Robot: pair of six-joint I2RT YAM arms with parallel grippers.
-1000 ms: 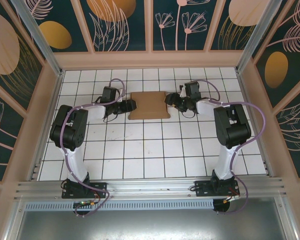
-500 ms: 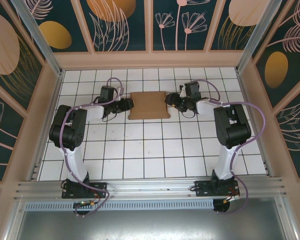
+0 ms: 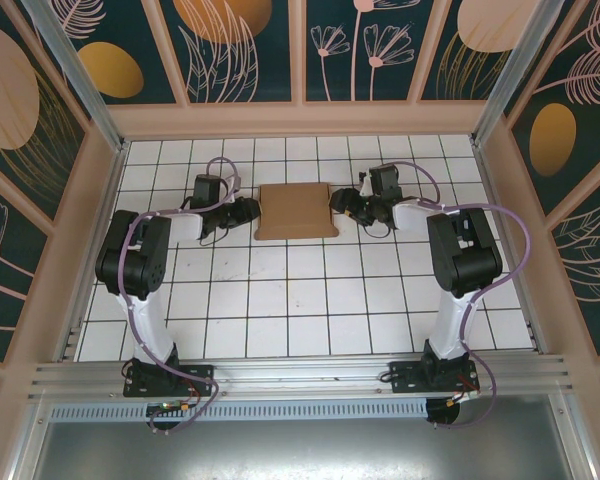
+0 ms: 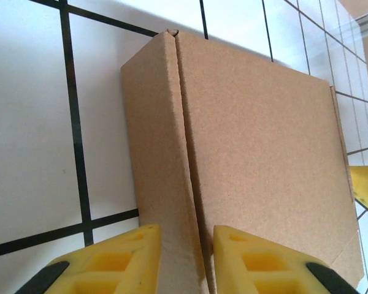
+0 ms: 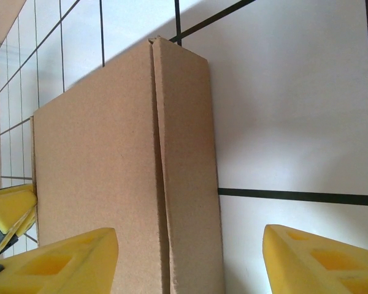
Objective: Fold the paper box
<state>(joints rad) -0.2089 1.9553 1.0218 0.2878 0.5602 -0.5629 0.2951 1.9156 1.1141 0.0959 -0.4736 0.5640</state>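
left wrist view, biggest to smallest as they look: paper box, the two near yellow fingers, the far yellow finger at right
1. paper box
2. two near fingers: roughly alike, not ranked; nearness to the camera inflates them
3. far finger, cut by the frame edge

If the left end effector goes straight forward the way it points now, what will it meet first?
The paper box. Its near side flap lies between the fingers of the left end effector, so any advance would probably press straight into the cardboard. Whether they touch it yet is unclear.

Paper box [image 3: 298,211] far-centre; near tiles [image 3: 300,300] free.
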